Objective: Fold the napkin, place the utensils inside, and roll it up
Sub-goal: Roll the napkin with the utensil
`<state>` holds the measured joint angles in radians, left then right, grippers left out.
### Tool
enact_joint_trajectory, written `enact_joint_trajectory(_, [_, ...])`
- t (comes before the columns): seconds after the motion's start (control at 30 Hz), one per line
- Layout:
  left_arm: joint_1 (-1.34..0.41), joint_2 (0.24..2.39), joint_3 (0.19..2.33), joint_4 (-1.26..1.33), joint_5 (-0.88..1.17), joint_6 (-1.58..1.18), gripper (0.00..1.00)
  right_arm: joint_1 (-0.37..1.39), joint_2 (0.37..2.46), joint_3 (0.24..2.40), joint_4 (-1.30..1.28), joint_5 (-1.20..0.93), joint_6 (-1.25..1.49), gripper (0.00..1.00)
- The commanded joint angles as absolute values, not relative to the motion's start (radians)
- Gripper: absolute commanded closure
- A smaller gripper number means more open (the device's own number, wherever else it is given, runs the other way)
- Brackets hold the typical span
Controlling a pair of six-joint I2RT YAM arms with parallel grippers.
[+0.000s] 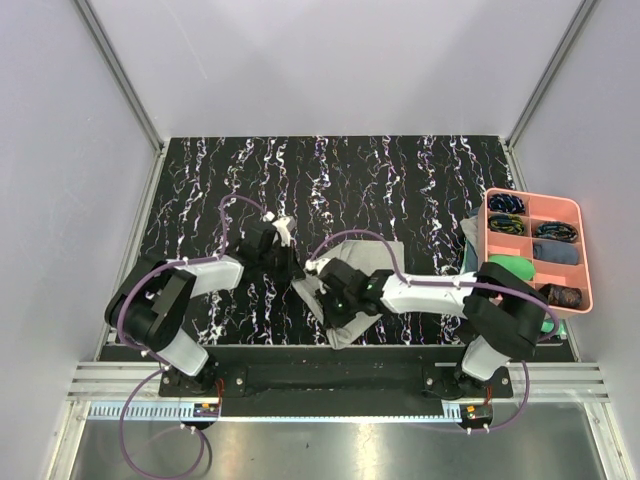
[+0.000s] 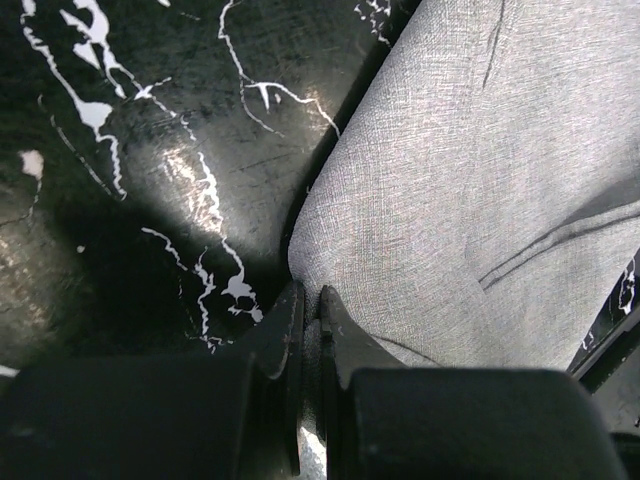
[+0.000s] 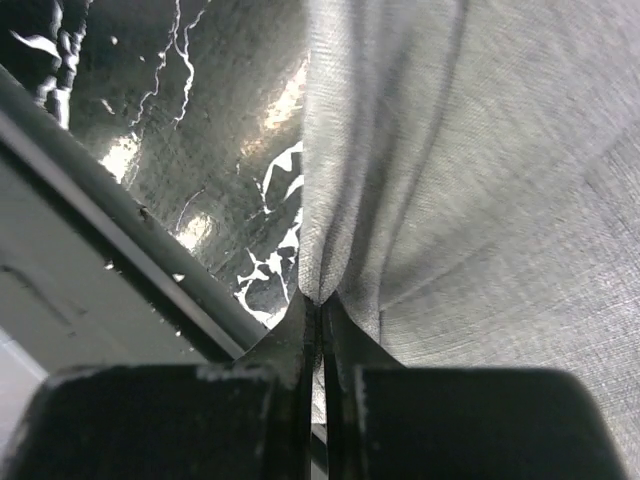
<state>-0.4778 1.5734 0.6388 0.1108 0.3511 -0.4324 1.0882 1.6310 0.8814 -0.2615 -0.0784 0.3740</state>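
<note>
The right gripper [image 3: 320,300] is clenched, its jaws pressed together on a pinch of the napkin [image 3: 480,200], and the grey cloth fans away from the tips in taut creases. The left gripper [image 2: 308,300] is likewise clamped on the napkin's edge, at a rounded fold where the fabric meets the black marbled table [image 2: 150,150]. Seen from above, the napkin lies rumpled near the table's front edge, between the two arms and partly under the right one. A pink tray [image 1: 530,193] with compartments sits at the table's right side, apart from the napkin
</note>
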Motion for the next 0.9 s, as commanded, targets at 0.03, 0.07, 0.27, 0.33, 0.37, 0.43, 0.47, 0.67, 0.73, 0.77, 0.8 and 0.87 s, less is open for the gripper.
enact_joint_trajectory(0.03, [-0.465,1.578,0.647,-0.037,0.213,-0.391,1.0,0.965,1.595,0.784,-0.078,-0.412,0.417,1.0])
enact_joint_trajectory(0.07, [-0.465,1.58,0.652,-0.043,0.207,-0.39,1.0,0.951,1.606,0.76,-0.062,-0.434,0.42,1.0])
enact_joint_trajectory(0.27, [-0.465,1.591,0.678,-0.051,0.222,-0.402,1.0,0.867,1.678,0.706,0.092,-0.609,0.443,1.0])
enact_joint_trajectory(0.33, [-0.463,1.583,0.69,-0.054,0.219,-0.403,0.95,0.85,1.698,0.706,0.106,-0.639,0.44,1.0])
enact_joint_trajectory(0.37, [-0.462,1.579,0.693,-0.055,0.216,-0.405,0.89,0.845,1.716,0.703,0.121,-0.649,0.442,1.0])
enact_joint_trajectory(0.43, [-0.45,1.556,0.699,-0.06,0.204,-0.413,0.73,0.833,1.732,0.7,0.133,-0.678,0.442,1.0])
enact_joint_trajectory(0.47, [-0.445,1.548,0.699,-0.058,0.203,-0.417,0.64,0.822,1.744,0.696,0.146,-0.686,0.443,1.0])
enact_joint_trajectory(0.67, [-0.394,1.473,0.683,-0.035,0.201,-0.442,0.29,0.773,1.785,0.687,0.184,-0.756,0.44,1.0])
enact_joint_trajectory(0.73, [-0.377,1.454,0.654,-0.008,0.233,-0.443,0.25,0.753,1.798,0.687,0.199,-0.794,0.44,1.0])
enact_joint_trajectory(0.77, [-0.376,1.445,0.641,0.03,0.25,-0.443,0.24,0.747,1.815,0.687,0.21,-0.805,0.446,1.0])
enact_joint_trajectory(0.8, [-0.368,1.428,0.605,0.096,0.314,-0.451,0.22,0.73,1.837,0.687,0.234,-0.84,0.452,1.0])
enact_joint_trajectory(0.87, [-0.365,1.428,0.578,0.139,0.359,-0.459,0.22,0.71,1.854,0.683,0.245,-0.864,0.456,1.0])
